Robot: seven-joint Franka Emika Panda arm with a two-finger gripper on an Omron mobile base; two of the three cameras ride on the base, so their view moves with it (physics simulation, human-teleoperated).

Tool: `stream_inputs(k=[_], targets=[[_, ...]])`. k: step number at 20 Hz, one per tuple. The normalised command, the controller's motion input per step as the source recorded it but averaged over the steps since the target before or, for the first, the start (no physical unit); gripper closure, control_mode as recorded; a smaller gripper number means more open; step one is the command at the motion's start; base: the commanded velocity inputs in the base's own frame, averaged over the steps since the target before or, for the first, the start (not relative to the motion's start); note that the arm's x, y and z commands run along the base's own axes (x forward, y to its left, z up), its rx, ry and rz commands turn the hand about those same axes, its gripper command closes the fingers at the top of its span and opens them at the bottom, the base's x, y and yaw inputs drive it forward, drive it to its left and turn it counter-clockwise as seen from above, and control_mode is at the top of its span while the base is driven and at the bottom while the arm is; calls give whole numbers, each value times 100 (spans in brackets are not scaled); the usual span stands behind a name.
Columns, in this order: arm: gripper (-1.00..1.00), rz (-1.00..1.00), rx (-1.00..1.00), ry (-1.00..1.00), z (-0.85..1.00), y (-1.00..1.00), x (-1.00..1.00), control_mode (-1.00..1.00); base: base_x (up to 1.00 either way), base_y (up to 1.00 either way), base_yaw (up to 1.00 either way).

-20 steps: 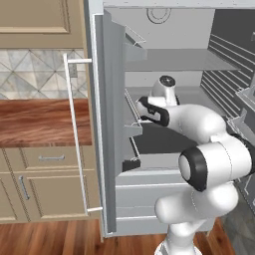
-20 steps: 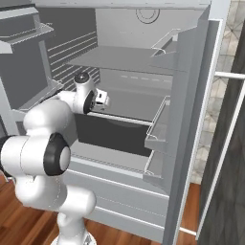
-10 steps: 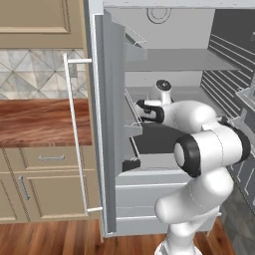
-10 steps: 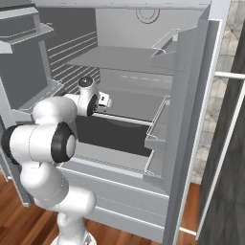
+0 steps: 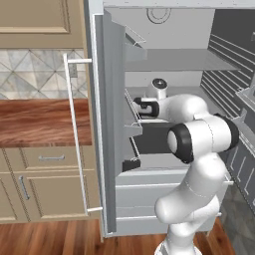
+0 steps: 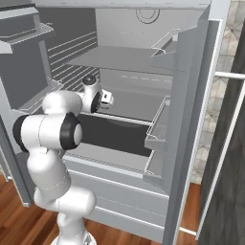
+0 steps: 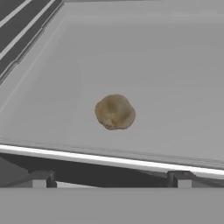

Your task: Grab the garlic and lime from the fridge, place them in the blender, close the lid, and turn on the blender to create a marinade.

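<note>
The fridge (image 5: pixel 107 124) stands open, and my arm reaches onto its middle shelf (image 6: pixel 139 103). A tan, lumpy garlic (image 7: pixel 114 112) lies on the grey shelf floor (image 7: pixel 175 65), just past the pale front lip. My gripper (image 7: pixel 111 181) is open and level with that lip, the garlic centred ahead of it and a short way off, untouched. From the base the gripper (image 5: pixel 137 107) (image 6: pixel 111 99) points inward over the shelf. The lime, the blender and the lid are out of view.
The open fridge door (image 5: pixel 99 149) with its pale bar handle (image 5: pixel 74 139) and door bins (image 5: pixel 133 124) flanks the arm on the left. More door bins (image 6: pixel 158 139) hang on the right. A dark drawer (image 6: pixel 115 136) sits under the shelf. A wooden counter (image 5: pixel 40 119) lies left.
The hand has moved a little further into the fridge over the middle shelf, and the elbow has swung in closer behind it. The gripper has stayed open.
</note>
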Motion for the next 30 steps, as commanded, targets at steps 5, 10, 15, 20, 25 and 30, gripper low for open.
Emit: stream_inputs(k=[5, 10, 15, 20, 25, 30], targets=[[-100, 0, 0, 1, -15, 0, 31, -100, 0, 0, 0], [-100, 0, 0, 4, -23, 0, 14, -100, 0, 0, 0], [-100, 0, 0, 1, -20, 0, 26, -100, 0, 0, 0], [-100, 0, 0, 1, -9, 4, 32, -100, 0, 0, 0], [-100, 0, 0, 2, -11, 3, 22, -100, 0, 0, 0], [-100, 0, 0, 0, -8, 3, 25, -100, 0, 0, 0]])
